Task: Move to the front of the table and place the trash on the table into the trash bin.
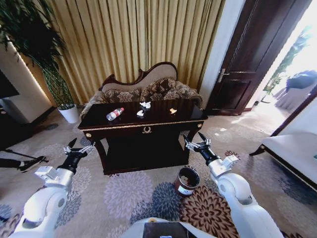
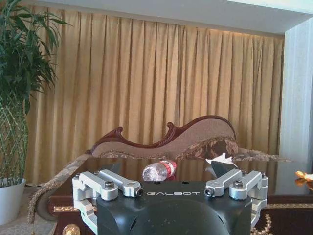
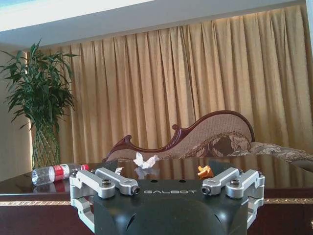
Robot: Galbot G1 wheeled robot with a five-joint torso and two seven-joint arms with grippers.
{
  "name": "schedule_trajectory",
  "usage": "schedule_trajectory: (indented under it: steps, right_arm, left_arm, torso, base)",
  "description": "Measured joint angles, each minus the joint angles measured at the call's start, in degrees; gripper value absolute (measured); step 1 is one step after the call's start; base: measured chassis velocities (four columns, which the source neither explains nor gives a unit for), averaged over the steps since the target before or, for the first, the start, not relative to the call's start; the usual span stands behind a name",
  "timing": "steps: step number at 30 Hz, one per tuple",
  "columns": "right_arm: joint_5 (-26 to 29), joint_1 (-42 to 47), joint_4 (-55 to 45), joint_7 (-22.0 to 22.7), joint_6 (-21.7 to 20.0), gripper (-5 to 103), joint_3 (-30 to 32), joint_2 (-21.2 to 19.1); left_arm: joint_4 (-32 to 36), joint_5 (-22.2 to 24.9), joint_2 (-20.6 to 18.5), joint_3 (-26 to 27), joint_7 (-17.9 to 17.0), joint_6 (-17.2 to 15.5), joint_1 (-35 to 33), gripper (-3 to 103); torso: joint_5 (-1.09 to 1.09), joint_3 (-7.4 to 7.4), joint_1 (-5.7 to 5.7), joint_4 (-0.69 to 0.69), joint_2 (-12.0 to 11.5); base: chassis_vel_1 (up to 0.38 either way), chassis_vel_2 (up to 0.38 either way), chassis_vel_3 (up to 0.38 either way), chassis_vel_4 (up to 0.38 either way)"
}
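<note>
The left gripper (image 1: 79,148) hangs in the air off the front left corner of the table (image 1: 148,130), its fingers spread wide and holding nothing. The right gripper (image 1: 195,141) hangs off the front right corner, likewise wide open and empty. Neither touches the table.

On the tabletop, well beyond both grippers, lie the bottle (image 1: 115,114) towards the left, a white paper wad (image 1: 144,105) near the middle with a second wad (image 1: 140,113) just in front of it, and a small wrapper scrap (image 1: 173,111) towards the right. The trash bin (image 1: 186,181) stands on the carpet before the table, below the right gripper.
</note>
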State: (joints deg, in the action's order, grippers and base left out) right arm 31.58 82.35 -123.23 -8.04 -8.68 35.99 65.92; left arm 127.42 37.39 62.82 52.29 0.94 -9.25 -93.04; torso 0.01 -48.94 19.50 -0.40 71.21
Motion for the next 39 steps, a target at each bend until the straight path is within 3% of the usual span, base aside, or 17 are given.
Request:
schedule_trajectory:
  steps: [26,39]
  right_arm:
    - [-0.79,0.32,0.62,0.00,1.06,100,-0.02,0.64]
    - [-0.99,-0.02,1.37,0.00,1.63,100,-0.68,0.92]
  left_arm:
    - [0.32,-0.16,0.97,-0.36,0.91,-0.40,-0.09,100]
    - [-0.10,-0.20,0.89,-0.41,1.65,-0.62,0.03,100]
  torso:
    - [0.00,-0.01,0.03,-0.01,-0.01]
    - [0.01,0.00,0.01,0.00,-0.01]
  base:
    - [-0.129,0.132,0.129,-0.135]
    - [-0.011,0.017,0.018,-0.014]
